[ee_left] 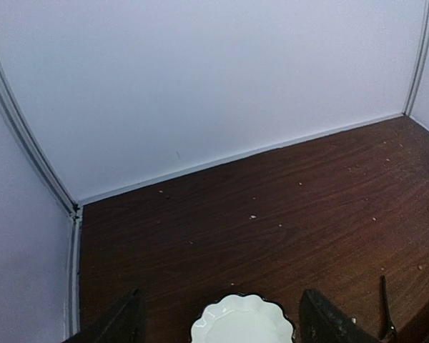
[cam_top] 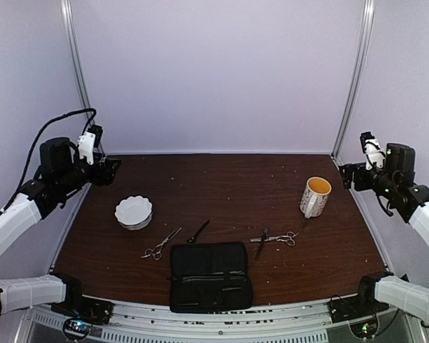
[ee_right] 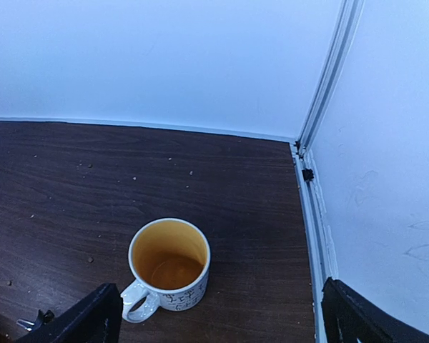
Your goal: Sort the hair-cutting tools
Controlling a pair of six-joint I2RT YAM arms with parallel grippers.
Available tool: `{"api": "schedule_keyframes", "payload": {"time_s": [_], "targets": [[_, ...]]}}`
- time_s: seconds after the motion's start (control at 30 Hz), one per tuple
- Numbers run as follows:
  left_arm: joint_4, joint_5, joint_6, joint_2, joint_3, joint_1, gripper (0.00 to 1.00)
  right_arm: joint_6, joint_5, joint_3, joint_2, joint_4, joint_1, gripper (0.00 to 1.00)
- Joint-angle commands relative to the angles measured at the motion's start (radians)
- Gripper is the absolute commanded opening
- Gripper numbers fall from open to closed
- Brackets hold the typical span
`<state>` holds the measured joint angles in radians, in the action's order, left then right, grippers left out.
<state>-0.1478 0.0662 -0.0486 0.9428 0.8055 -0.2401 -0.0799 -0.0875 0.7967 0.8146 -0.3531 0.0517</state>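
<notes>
The hair-cutting tools lie across the middle of the table. One pair of silver scissors (cam_top: pixel 161 244) sits left of centre with a short black piece (cam_top: pixel 198 231) beside it. A second pair of scissors (cam_top: pixel 280 237) lies to the right, next to another black piece (cam_top: pixel 262 244). My left gripper (cam_top: pixel 109 171) hovers high at the far left, open and empty, with its dark fingers (ee_left: pixel 121 321) either side of the white bowl (ee_left: pixel 243 323) below. My right gripper (cam_top: pixel 347 175) hangs at the far right, open and empty, above the mug (ee_right: pixel 169 264).
A flat black zip case (cam_top: pixel 210 276) lies near the front edge. The white fluted bowl (cam_top: pixel 134 212) stands at the left and the yellow-lined mug (cam_top: pixel 315 196) at the right. White walls with metal corner posts (ee_right: pixel 322 107) close in the table.
</notes>
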Motion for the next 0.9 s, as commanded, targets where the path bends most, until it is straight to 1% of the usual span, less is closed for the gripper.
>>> {"api": "schedule_keyframes", "payload": {"time_s": [0.0, 0.07, 0.17, 0.23, 0.33, 0.43, 0.53, 0.7, 0.73, 0.83, 0.87], "targets": [[-0.094, 0.070, 0.098, 0.066, 0.084, -0.086, 0.73, -0.052, -0.165, -0.032, -0.021, -0.027, -0.006, 1.00], [-0.165, 0.071, 0.118, 0.112, 0.128, -0.153, 0.73, -0.166, -0.268, -0.062, -0.040, -0.037, -0.005, 0.96], [-0.307, 0.020, 0.113, 0.183, 0.211, -0.306, 0.72, -0.261, -0.387, -0.091, -0.049, -0.076, 0.002, 0.89], [-0.382, -0.022, 0.063, 0.203, 0.242, -0.388, 0.72, -0.322, -0.459, -0.093, -0.040, -0.143, 0.025, 0.84], [-0.402, -0.031, -0.056, 0.187, 0.212, -0.473, 0.72, -0.421, -0.533, -0.089, -0.023, -0.246, 0.099, 0.79], [-0.425, -0.067, -0.177, 0.176, 0.176, -0.556, 0.72, -0.492, -0.516, -0.100, -0.009, -0.295, 0.210, 0.74], [-0.445, -0.085, -0.274, 0.198, 0.143, -0.646, 0.72, -0.504, -0.498, -0.135, -0.001, -0.269, 0.295, 0.71], [-0.453, -0.156, -0.330, 0.289, 0.115, -0.792, 0.68, -0.540, -0.395, -0.125, 0.066, -0.256, 0.406, 0.64], [-0.443, -0.154, -0.332, 0.311, 0.111, -0.801, 0.67, -0.542, -0.369, -0.119, 0.088, -0.249, 0.419, 0.62], [-0.402, -0.089, -0.325, 0.378, 0.100, -0.809, 0.54, -0.574, -0.301, -0.083, 0.174, -0.263, 0.453, 0.55], [-0.390, -0.084, -0.324, 0.394, 0.093, -0.815, 0.54, -0.587, -0.278, -0.066, 0.206, -0.274, 0.458, 0.52]]}}
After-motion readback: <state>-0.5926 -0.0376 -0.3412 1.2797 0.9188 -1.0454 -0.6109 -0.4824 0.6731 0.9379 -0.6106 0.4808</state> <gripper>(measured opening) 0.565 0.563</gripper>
